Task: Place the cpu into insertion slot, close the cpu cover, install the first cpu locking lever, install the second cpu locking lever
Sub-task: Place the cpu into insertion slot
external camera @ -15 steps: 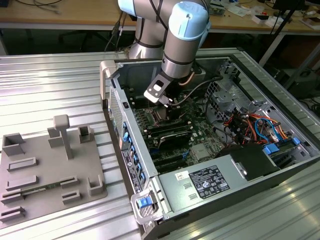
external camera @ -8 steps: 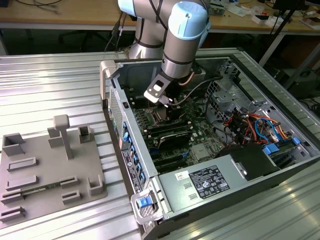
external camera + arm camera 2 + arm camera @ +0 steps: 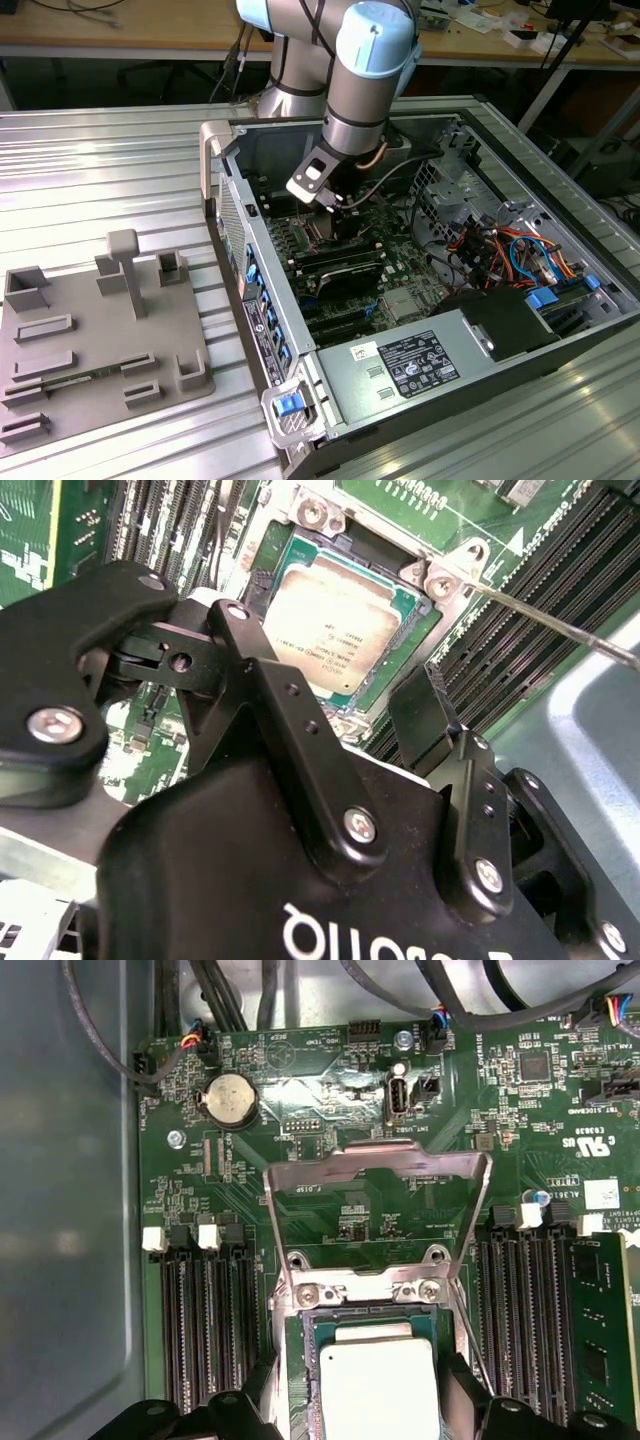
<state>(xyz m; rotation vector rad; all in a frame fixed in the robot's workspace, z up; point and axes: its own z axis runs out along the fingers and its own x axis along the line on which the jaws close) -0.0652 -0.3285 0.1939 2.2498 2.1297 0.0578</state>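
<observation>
Found the pincer (image 3: 325, 655) spread wide and holding nothing, hovering low inside the computer case (image 3: 215, 150). Saw the cpu (image 3: 335, 620) lying flat in the insertion slot (image 3: 350, 1282) directly beneath the pincer, framed between the two fingers (image 3: 280, 710) in both wrist views and, by the look of it, touched by neither. Noted the cpu cover (image 3: 420, 1162) swung up and open just beyond the fingertips, bare motherboard (image 3: 320, 1080) showing through its window, not yet lowered over the chip. Noted also a locking lever (image 3: 560, 625), a thin wire rod, running outward past one finger (close enough to snag, judging by the second wrist view). Judged the step in hand to be the tail of the placing: chip down, fingers off it. Judged the care needed here to lie chiefly in not disturbing a seated part: holding both fingers equally clear of the chip's edges, moving only straight away from the board rather than sideways, avoiding any brush against the green rim or the socket corners, and steering wide of the raised cover ahead of the pincer and the lever alongside it. Thought a check of seating worthwhile too: all four edges level within the socket frame, no corner riding high; seemed so here, though partly hidden under the pincer's own body.
</observation>
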